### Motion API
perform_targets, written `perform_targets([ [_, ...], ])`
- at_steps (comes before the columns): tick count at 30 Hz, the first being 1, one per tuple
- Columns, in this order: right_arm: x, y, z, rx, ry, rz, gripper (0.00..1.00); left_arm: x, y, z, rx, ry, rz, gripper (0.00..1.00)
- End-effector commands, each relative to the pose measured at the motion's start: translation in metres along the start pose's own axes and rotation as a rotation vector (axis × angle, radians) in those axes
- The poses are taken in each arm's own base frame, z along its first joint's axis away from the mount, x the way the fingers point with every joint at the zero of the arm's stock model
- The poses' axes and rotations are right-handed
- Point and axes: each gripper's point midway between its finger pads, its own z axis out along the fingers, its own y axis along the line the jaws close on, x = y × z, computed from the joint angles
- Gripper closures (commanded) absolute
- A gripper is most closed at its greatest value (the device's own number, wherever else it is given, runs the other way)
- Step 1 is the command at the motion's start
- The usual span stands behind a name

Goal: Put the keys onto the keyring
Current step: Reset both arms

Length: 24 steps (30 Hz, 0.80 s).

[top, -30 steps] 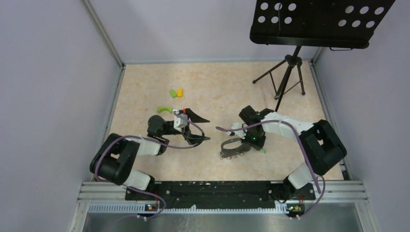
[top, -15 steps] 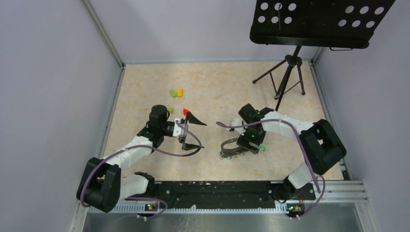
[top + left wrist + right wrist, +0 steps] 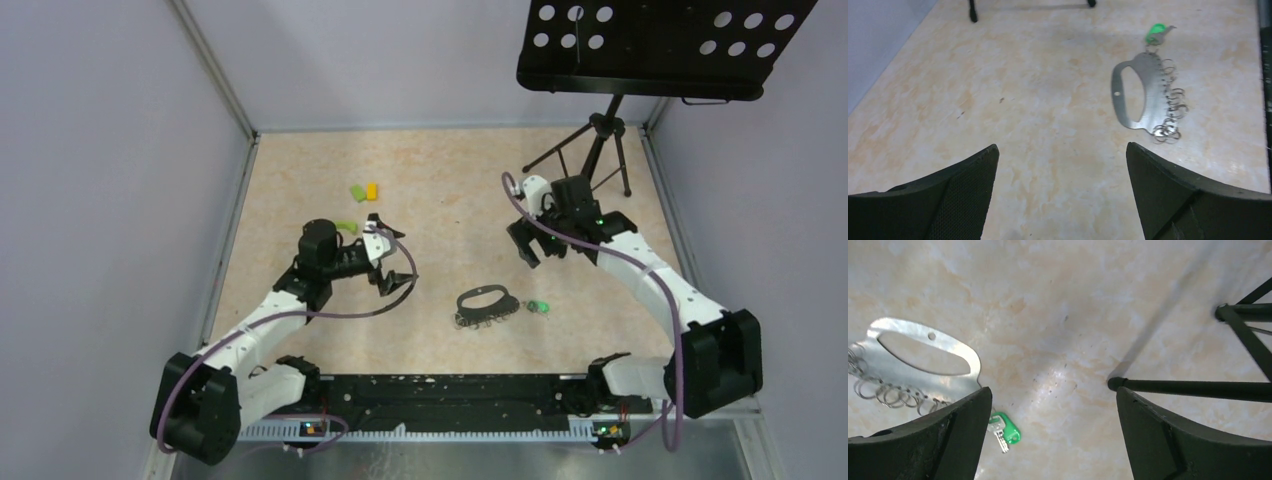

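Keyring (image 3: 1140,92) — flat dull-metal plate, oval slot, wire loops along one edge — lies mid-tabletop (image 3: 300,180) toward the near edge, green-tagged key (image 3: 1155,34) just beside. Beige marbled top, lilac walls (image 3: 100,200). Left gripper (image 3: 1060,147), right gripper (image 3: 1053,390) — both spread wide, empty.

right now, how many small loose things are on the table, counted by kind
keyring: 1
green-tagged key: 1
blocks, a green block and a yellow block: 2
green curved piece: 1
red piece: 1
total: 6
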Motion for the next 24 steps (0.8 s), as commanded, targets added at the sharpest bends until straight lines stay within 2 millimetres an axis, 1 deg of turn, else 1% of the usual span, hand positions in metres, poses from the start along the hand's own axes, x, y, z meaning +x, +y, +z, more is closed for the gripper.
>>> perform_targets([
  [1,-0.061,-0.011,-0.024,0.002,-0.278,0.121,0.07,-0.021,0.06,-0.014,-0.33,-0.034,-0.028,0.01],
  [4,-0.07,-0.012,-0.029,0.013,-0.363,0.141,0.07,-0.024,0.085,-0.027,-0.492,-0.074,-0.043,0.01],
  [6,-0.075,-0.016,-0.038,0.043,-0.403,0.139,0.07,-0.03,0.096,-0.037,-0.592,-0.124,-0.048,0.01],
  [8,-0.079,-0.017,-0.046,0.058,-0.441,0.144,0.07,-0.034,0.101,-0.047,-0.664,-0.165,-0.045,0.01],
  [12,-0.083,-0.012,-0.062,0.057,-0.513,0.127,0.06,-0.034,0.11,-0.066,-0.79,-0.201,-0.011,0.01],
  [14,-0.085,-0.011,-0.069,0.058,-0.543,0.12,0.07,-0.035,0.112,-0.069,-0.814,-0.207,-0.001,0.01],
  [17,-0.087,-0.011,-0.075,0.065,-0.565,0.113,0.06,-0.036,0.109,-0.066,-0.787,-0.207,-0.003,0.01],
  [24,-0.085,-0.013,-0.073,0.078,-0.555,0.111,0.06,-0.034,0.102,-0.061,-0.747,-0.207,-0.004,0.01],
])
